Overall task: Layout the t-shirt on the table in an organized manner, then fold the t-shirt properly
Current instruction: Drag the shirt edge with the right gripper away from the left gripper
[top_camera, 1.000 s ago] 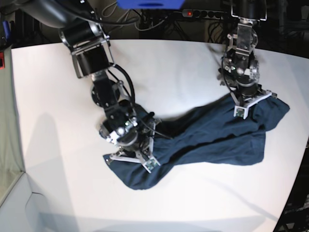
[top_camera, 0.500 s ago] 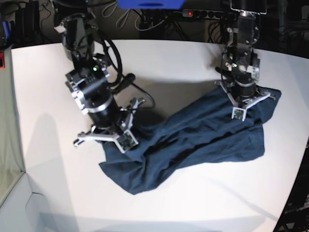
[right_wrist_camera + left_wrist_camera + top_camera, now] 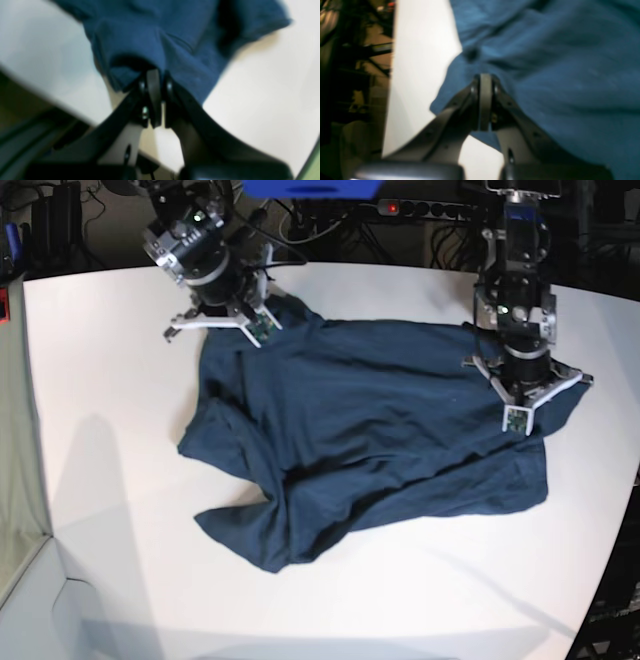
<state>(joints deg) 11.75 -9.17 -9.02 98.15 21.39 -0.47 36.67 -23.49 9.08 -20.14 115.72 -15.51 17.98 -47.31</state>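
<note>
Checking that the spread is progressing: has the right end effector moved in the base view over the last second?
Yes. The right end effector, shut on the t-shirt, went from mid-table to the table's far edge.

One t-shirt (image 3: 380,420), dark navy. One white worktop (image 3: 110,480). Two tools: the left tool (image 3: 524,385), the right tool (image 3: 222,320). One grey-green panel (image 3: 18,470) at the side. Perhaps one power strip (image 3: 425,208) behind, too dim to count surely.

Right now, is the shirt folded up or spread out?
Partly spread, not folded: the t-shirt lies rumpled and creased across the table.
</note>
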